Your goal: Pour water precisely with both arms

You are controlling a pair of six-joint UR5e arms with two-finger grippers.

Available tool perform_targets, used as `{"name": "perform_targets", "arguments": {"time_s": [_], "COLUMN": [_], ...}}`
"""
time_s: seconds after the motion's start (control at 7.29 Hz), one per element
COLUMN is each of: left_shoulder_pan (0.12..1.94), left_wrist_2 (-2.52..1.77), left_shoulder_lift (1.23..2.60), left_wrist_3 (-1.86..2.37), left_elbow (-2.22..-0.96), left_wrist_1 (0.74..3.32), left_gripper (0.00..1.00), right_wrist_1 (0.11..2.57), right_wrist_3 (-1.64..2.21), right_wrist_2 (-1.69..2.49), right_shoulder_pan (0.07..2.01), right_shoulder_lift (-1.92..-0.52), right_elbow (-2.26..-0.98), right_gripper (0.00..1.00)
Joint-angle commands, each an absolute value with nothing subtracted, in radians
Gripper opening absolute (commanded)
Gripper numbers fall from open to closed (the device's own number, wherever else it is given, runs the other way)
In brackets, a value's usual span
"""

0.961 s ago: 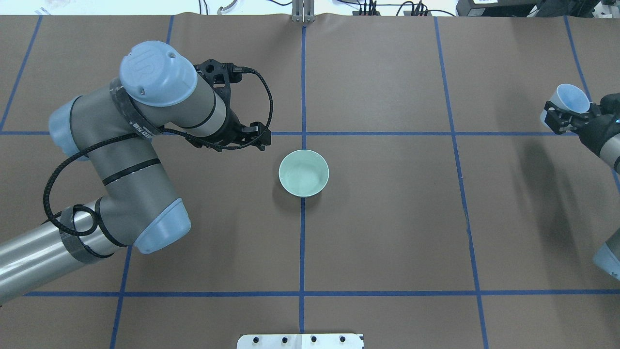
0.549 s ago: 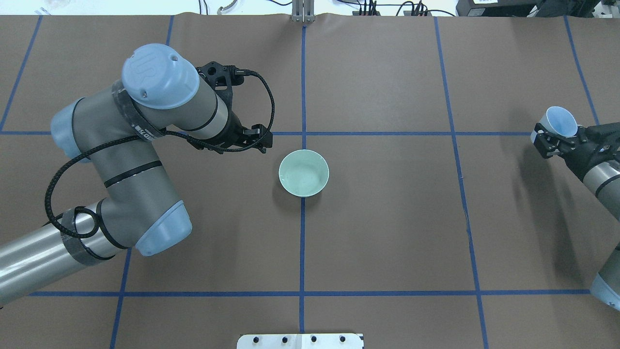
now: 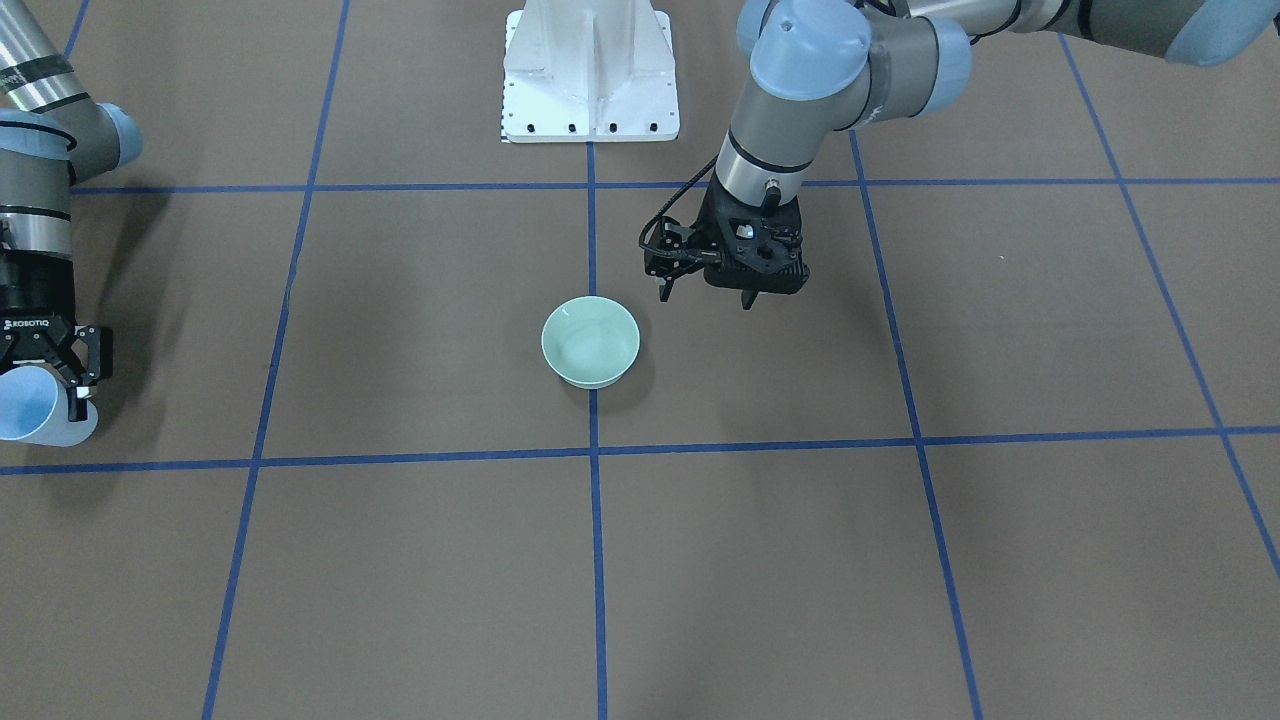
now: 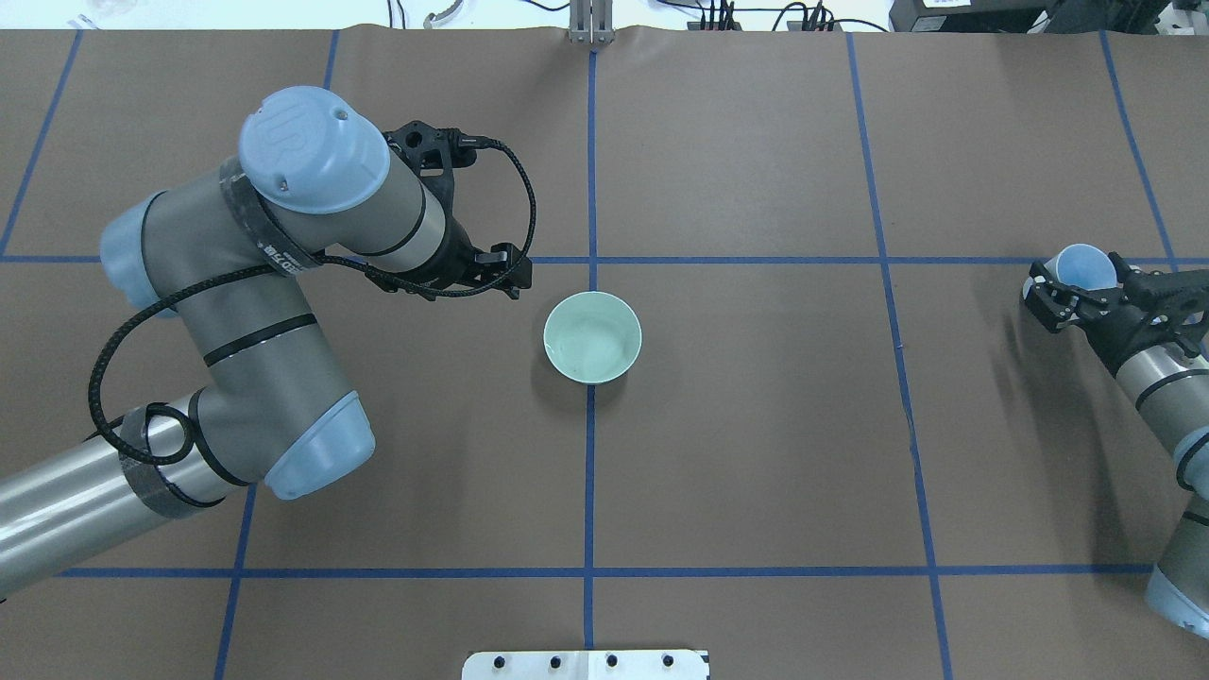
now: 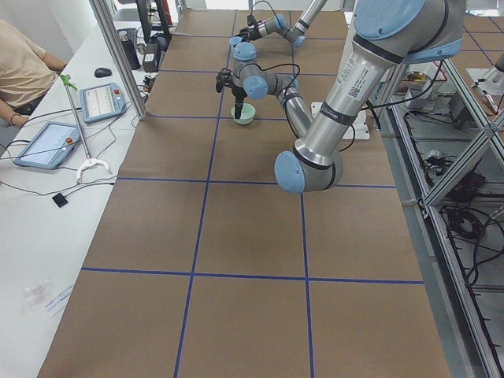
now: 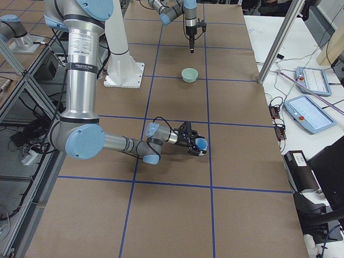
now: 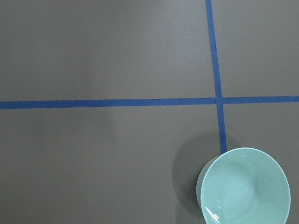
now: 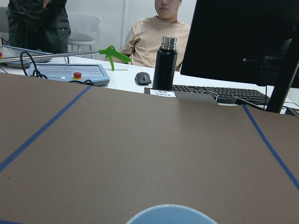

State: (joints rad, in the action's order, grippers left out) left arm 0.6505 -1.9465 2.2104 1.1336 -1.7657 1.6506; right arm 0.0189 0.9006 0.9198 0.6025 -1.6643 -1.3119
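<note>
A pale green bowl (image 4: 592, 337) stands upright at the table's middle; it also shows in the front view (image 3: 590, 340) and at the lower right of the left wrist view (image 7: 245, 186), with a wet glint inside. My left gripper (image 4: 502, 270) (image 3: 742, 298) hangs fingers-down just left of the bowl, apart from it, and looks open and empty. My right gripper (image 4: 1075, 288) (image 3: 62, 385) is far to the right, low over the table, opening around a light-blue cup (image 4: 1086, 267) (image 3: 35, 412). The cup is tilted, mouth away from the robot. Its rim (image 8: 170, 213) shows in the right wrist view.
Brown table cover with blue tape grid lines (image 4: 590, 472). White pedestal (image 3: 590, 70) at the robot's side. Beyond the far edge stand a black bottle (image 8: 164, 63), a keyboard, tablets (image 6: 314, 80) and seated people (image 8: 159, 37).
My right gripper has carried the cup toward the robot's side and slightly inward. The left arm has barely shifted. The bowl has not moved.
</note>
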Motion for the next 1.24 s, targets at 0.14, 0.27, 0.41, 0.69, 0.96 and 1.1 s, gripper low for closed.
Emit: {"name": "perform_targets", "arguments": {"time_s": [0.14,0.27,0.41,0.69,0.96,1.1], "left_shoulder_pan": [0.65,0.65,0.65,0.622,0.55,0.519], "left_wrist_2": [-1.947,-1.947,-1.947,-1.899,-1.811,-1.774], "left_shoulder_lift": [2.212,2.212,2.212,2.212,2.212,2.214], "left_wrist_3": [1.134,1.134,1.147,1.213,1.32,1.337], "left_elbow": [-1.767,-1.766,-1.767,-1.766,-1.753,-1.734], "left_wrist_1": [1.651,1.651,1.651,1.651,1.649,1.649], "left_gripper": [1.0,1.0,1.0,1.0,1.0,1.0], "right_wrist_1": [-0.047,-0.046,-0.038,0.029,0.154,0.234], "right_wrist_3": [0.893,0.89,0.888,0.887,0.846,0.774], "right_wrist_2": [0.885,0.896,0.955,1.328,1.637,1.775], "right_shoulder_pan": [0.601,0.603,0.648,0.856,1.039,1.128], "right_shoulder_lift": [-1.673,-1.667,-1.658,-1.652,-1.614,-1.6], "right_elbow": [-1.327,-1.334,-1.35,-1.353,-1.353,-1.353], "right_gripper": [0.99,0.99,0.99,0.99,0.99,0.99]}}
